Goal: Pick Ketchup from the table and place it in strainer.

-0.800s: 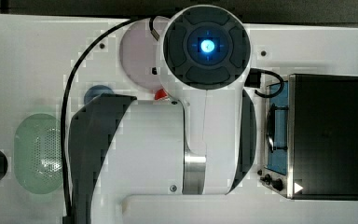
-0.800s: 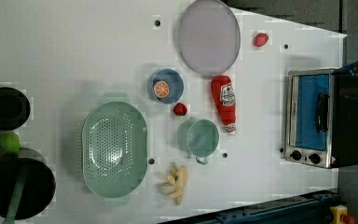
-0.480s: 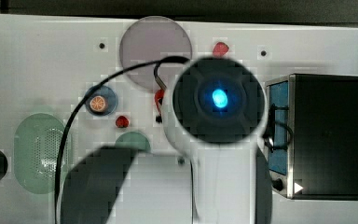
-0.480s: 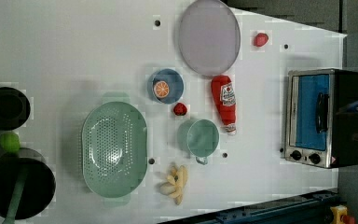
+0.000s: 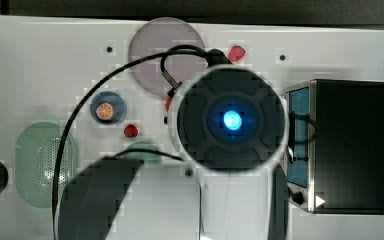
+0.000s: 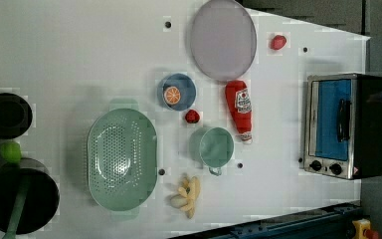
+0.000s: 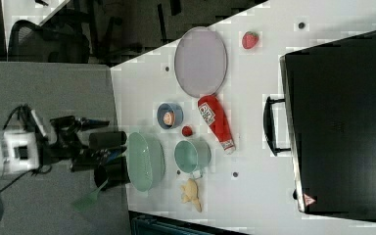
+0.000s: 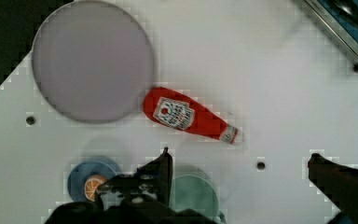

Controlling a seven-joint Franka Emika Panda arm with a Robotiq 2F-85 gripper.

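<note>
Red ketchup point(image 6: 240, 109): lies flat on the white table point(image 6: 79, 50), cap end toward the left view's bottom, base just beside the grey-lilac plate point(image 6: 223, 39)
Ketchup neighbours: green cup point(image 6: 216, 147) near its cap, small red ball point(image 6: 192, 116) between it and the blue bowl point(image 6: 177, 92) holding an orange slice
Strainer point(image 6: 123, 159): pale green, well apart from the ketchup, at the left view's lower left, nothing inside
Gripper point(image 8: 237, 163): fingers spread wide, grasping nothing, hanging above the table with the ketchup lying free in the wrist view
Toaster oven point(image 6: 344, 125): at the left view's right edge
Strawberry point(image 6: 278, 42): near the plate
Bananas point(image 6: 186, 192): by the strainer
</note>
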